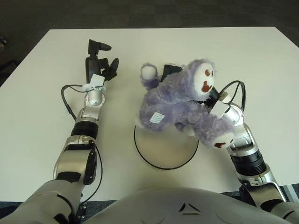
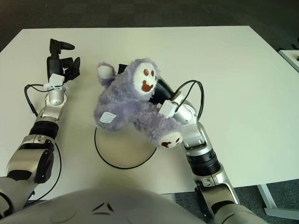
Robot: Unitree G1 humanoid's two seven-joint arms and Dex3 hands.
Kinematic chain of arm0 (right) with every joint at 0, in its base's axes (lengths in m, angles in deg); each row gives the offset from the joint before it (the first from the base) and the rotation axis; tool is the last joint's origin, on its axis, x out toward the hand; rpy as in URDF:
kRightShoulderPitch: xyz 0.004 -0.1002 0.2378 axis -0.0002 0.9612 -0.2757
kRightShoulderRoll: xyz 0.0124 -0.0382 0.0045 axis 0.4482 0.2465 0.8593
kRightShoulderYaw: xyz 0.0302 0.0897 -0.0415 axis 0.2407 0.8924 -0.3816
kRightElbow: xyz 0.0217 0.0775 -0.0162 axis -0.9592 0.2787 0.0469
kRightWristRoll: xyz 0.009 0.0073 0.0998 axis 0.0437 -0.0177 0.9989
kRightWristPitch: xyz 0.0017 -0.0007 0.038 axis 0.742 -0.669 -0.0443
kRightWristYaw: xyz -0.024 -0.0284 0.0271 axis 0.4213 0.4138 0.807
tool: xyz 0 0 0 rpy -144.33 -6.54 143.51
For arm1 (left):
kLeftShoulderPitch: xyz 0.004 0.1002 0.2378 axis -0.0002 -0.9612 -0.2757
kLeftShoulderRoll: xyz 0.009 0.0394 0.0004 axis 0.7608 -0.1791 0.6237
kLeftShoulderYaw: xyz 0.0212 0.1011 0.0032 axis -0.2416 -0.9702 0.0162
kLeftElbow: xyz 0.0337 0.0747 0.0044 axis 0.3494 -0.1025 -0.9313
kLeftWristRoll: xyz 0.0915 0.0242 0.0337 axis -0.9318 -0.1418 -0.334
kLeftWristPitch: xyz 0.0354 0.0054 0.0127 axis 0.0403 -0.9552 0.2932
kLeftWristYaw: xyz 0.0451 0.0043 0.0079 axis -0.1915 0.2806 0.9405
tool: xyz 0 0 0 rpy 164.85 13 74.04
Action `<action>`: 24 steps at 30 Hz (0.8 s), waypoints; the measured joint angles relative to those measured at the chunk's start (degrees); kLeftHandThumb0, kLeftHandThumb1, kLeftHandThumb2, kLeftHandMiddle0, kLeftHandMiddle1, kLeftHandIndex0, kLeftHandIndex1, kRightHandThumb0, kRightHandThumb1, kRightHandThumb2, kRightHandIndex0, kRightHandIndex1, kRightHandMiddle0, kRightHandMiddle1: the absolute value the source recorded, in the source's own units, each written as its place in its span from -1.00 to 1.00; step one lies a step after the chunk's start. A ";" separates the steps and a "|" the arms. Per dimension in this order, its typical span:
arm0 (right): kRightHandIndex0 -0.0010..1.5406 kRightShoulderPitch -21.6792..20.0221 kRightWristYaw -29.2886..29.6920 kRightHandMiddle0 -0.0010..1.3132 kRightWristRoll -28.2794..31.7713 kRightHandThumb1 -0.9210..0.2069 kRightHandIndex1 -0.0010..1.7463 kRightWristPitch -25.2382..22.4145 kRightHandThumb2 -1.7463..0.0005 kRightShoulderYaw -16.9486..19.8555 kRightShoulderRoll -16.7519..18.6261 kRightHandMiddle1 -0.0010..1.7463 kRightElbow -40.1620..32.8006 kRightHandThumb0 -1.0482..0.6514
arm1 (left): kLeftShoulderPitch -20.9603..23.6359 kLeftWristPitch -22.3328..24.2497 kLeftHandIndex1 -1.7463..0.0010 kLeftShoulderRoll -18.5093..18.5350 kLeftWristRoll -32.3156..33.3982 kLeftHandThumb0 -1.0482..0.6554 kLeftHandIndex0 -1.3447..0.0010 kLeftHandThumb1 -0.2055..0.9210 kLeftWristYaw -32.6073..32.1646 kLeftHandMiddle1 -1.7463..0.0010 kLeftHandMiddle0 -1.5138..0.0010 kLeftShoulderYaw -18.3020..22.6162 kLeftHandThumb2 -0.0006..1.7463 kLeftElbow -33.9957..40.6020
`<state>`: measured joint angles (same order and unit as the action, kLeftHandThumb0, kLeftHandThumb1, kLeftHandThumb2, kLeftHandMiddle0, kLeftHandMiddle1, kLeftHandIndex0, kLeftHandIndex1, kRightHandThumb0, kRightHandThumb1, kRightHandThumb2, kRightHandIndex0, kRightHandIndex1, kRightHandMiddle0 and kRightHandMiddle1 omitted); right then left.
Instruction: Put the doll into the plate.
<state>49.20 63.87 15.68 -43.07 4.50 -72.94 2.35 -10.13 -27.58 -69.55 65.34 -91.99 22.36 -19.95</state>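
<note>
White table (image 1: 261, 60), matte top, rectangular, filled most of both views. Surface evenly lit; soft, faint shadows only, no hard glare. Far edge ran straight across the upper part of the frame; left and right edges angled outward toward the near side.

Beyond the table: dark floor (image 1: 154, 13), carpet-like, with a faint checked pattern of squares. Floor also showed at the near right corner past the table edge (image 2: 280, 196), greyer there. A pale table leg (image 2: 270, 204) stood under that near right corner.

At the right-hand margin of the right eye view, the edge of a second light-coloured surface (image 2: 290, 57), cut off by the frame. No walls or windows in view.
</note>
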 measured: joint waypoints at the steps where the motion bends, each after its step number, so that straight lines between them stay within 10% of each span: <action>1: -0.07 0.06 -0.01 0.07 -0.06 0.34 1.00 -0.12 -0.58 -0.02 -0.04 0.60 -0.16 0.22 | 0.00 0.00 -1.00 0.02 -0.11 -0.18 0.72 1.00 -0.11 -1.00 -0.69 -0.06 -0.40 0.00; 24: -0.17 0.19 -2.90 -0.09 -2.47 0.14 1.00 -6.96 -0.45 -0.32 -1.49 0.64 -5.53 0.22 | 0.00 0.01 -1.00 0.97 -1.89 -0.17 0.72 1.00 -2.18 -1.00 -0.65 -0.90 -0.40 0.02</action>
<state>49.39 60.98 13.21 -50.03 4.18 -74.43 -3.18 -10.13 -27.57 -68.57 63.45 -94.17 21.45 -19.92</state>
